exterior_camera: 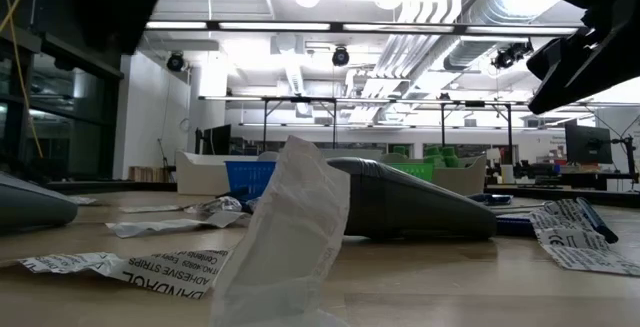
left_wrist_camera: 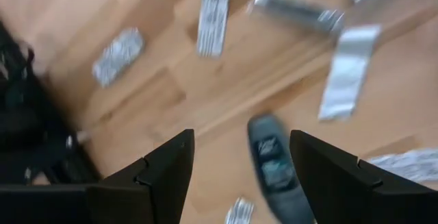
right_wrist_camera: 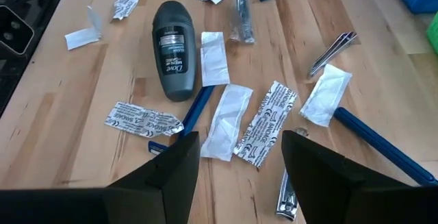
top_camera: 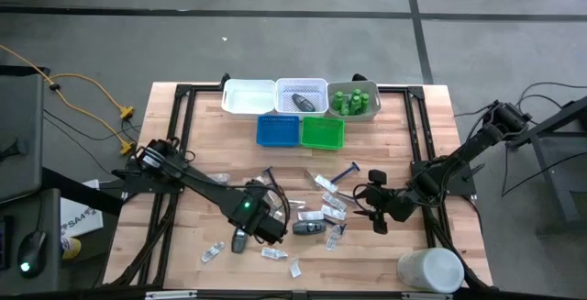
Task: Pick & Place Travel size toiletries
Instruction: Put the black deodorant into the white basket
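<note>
While I watched from the remote station, the scene read as follows.

Left gripper: the left gripper point(top_camera: 240, 241) was moving well above the front-left part of the wooden table point(top_camera: 183, 144); I saw its two dark fingers point(left_wrist_camera: 161, 176) spread apart and holding nothing.

Item beneath it: a dark grey oblong deodorant stick point(left_wrist_camera: 274, 168) lay flat on the wood below those fingers, nearer one of them; it touched neither.

Right gripper: the right gripper point(top_camera: 374, 210) hung over the table's right-centre, its fingers point(right_wrist_camera: 171, 176) parted and empty.

Loose toiletries: a second dark grey Dove deodorant stick point(right_wrist_camera: 172, 49) lay flat beside white paper-wrapped adhesive strips point(right_wrist_camera: 263, 122), clear flat packets point(right_wrist_camera: 226, 121), a blue-handled razor point(right_wrist_camera: 380, 145) and metal nail clippers point(right_wrist_camera: 286, 200), all scattered across the table's middle.

Sorted items: small green bottles point(top_camera: 353, 101) stood in the pale tray at the rear right; a dark oblong piece point(top_camera: 305, 103) lay in the white mesh basket point(top_camera: 302, 85) next to it.

Other trays: a white tray point(top_camera: 248, 96), a blue tray point(top_camera: 277, 130) and a green tray point(top_camera: 322, 132) sat at the rear.

Container: a large white cylinder point(top_camera: 429, 270) lay at the front right.
</note>
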